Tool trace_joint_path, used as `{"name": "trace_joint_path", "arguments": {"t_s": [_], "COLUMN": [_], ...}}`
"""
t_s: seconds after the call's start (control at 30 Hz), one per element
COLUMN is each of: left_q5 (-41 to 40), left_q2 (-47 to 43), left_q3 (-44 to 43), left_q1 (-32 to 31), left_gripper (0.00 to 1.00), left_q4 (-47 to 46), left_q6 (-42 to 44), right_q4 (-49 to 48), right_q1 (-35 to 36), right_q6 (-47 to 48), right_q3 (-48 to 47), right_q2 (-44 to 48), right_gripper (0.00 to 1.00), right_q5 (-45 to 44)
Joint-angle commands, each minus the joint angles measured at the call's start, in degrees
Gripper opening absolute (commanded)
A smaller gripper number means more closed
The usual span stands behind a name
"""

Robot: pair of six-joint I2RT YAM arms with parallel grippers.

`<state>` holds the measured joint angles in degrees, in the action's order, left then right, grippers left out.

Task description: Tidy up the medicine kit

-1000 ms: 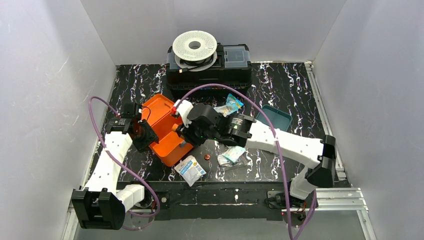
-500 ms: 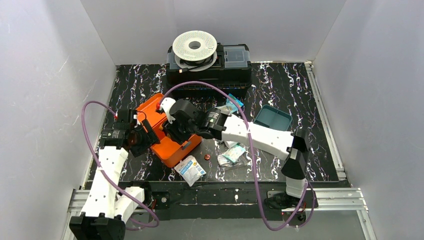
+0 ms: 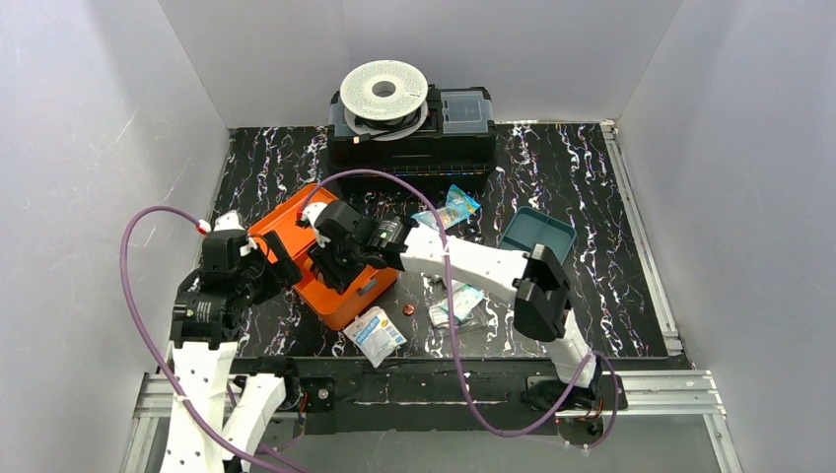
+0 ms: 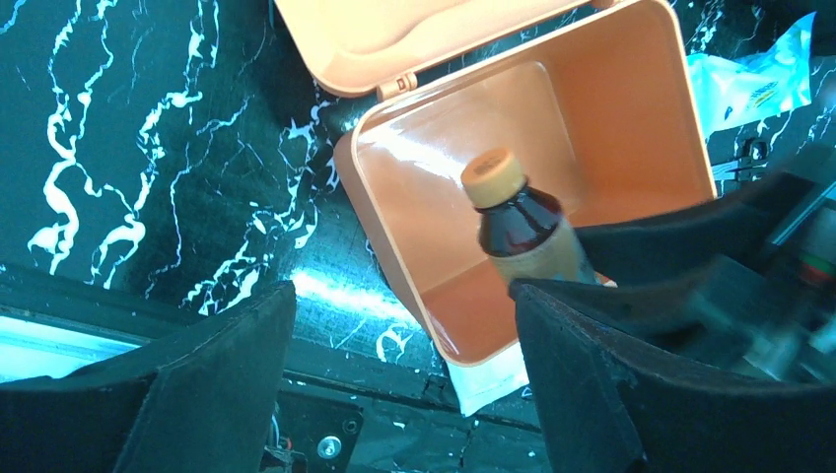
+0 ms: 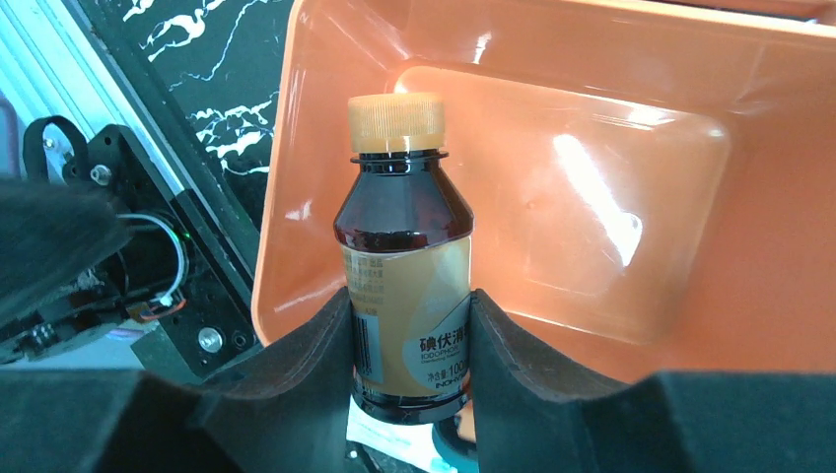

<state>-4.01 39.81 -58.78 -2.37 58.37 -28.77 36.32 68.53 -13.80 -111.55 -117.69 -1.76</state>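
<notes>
Orange and empty inside, the medicine kit (image 3: 340,301) lies open on the worktop (image 3: 572,177), left of centre. The right end effector (image 5: 409,325) grasps a brown bottle (image 5: 406,286) just above the tub. It should lower the bottle well inside the walls, clear of the rim, before releasing. The left end effector (image 4: 399,315) hovers beside the kit, spread and holding nothing.

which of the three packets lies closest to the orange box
The white-and-blue sachet beside the medicine kit, at its near corner; the clear bag and the light-blue packet lie farther right.
</notes>
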Motion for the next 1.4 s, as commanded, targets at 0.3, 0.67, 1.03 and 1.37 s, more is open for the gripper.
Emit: {"name": "trace_joint_path", "arguments": {"t_s": [0.3,0.67,1.03,1.37], "left_q5": [0.06,0.37,0.81,0.71], "left_q2": [-2.99,-3.38,-3.16,-3.34], "left_q3": [5.20,7.44,8.47,7.97], "left_q1": [-0.09,-0.15,-0.09,-0.09], "left_gripper": [0.89,0.89,0.90,0.92], "left_q4": [-7.07,-8.24,-8.81,-8.85], "left_q6": [3.19,2.93,2.91,3.20], "right_q4": [-1.75,-2.90,-4.62,-4.99], "right_q1": [-1.02,-1.97,-2.38,-2.70], "right_q6": [-6.35,-10.02,-9.02,-5.08], "right_q3": [-7.08,-7.14,-5.81,-0.47], "right_q2": [-8.64,-13.50,-10.71,0.58], "right_gripper": [0.29,0.48,0.72,0.77], "right_q5": [7.36,11.37,9.78,2.36]}}
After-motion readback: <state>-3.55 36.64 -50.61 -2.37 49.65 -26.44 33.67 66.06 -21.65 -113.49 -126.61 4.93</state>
